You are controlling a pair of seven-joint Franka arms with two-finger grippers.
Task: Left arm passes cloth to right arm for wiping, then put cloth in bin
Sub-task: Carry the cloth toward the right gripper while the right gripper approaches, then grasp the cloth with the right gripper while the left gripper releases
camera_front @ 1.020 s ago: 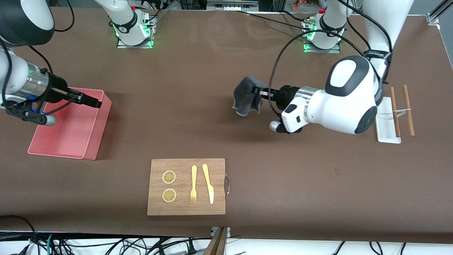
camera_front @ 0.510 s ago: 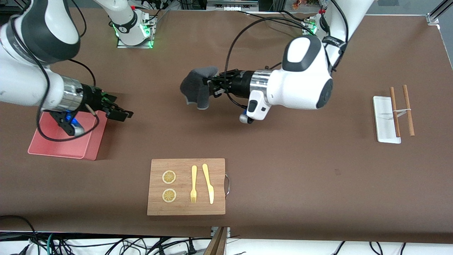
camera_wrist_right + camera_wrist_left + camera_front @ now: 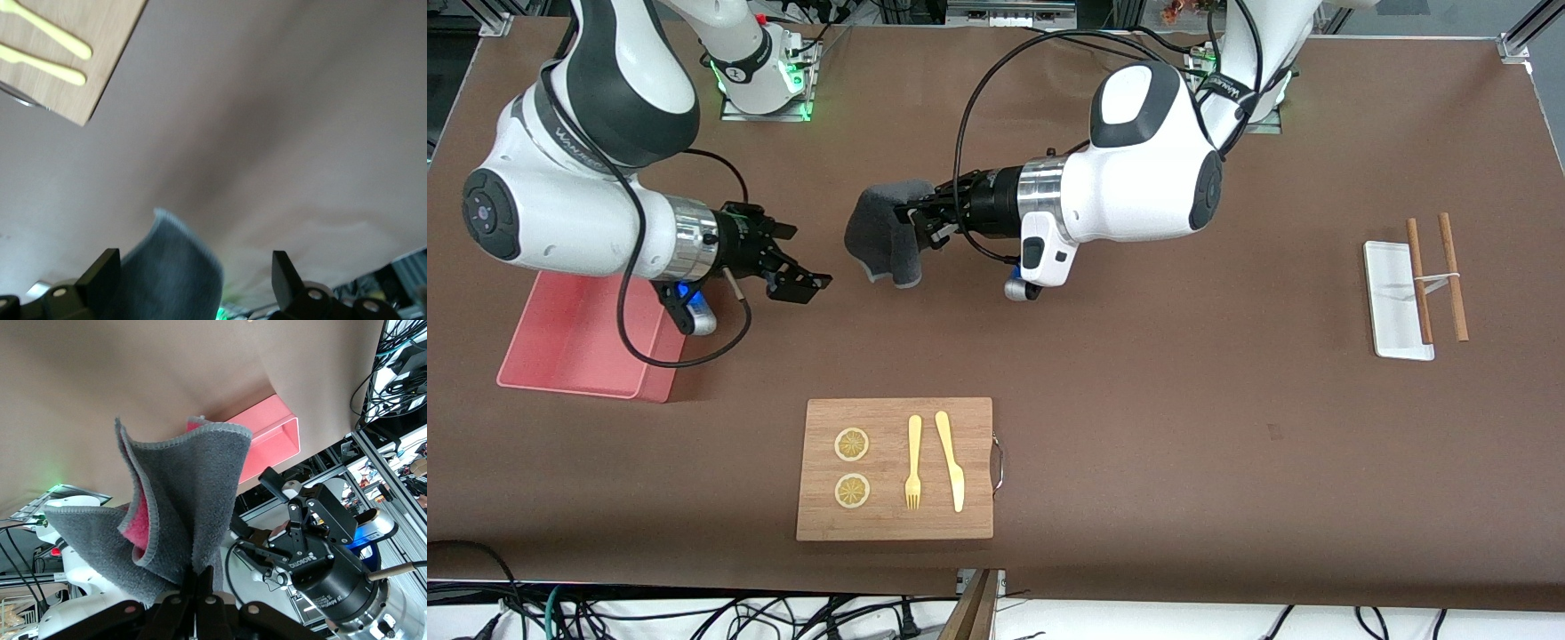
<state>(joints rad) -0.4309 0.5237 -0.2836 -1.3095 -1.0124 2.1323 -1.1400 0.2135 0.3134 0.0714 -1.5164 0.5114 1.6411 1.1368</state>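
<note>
I've swung both arms inward: left claw clamped on the soft dark grey cloth, right claw spread apart just beside it, over the table, handover imminent.

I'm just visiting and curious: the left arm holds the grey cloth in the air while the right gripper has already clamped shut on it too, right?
Not quite. The left gripper does hold the cloth in the air, but the right gripper is open and apart from it, as the front view shows.

SETTING: you're in a robotics lab | EVIDENCE: brown-covered table, bolted arm bases with green lights, aluminium framing, loose cables along the edge
</note>
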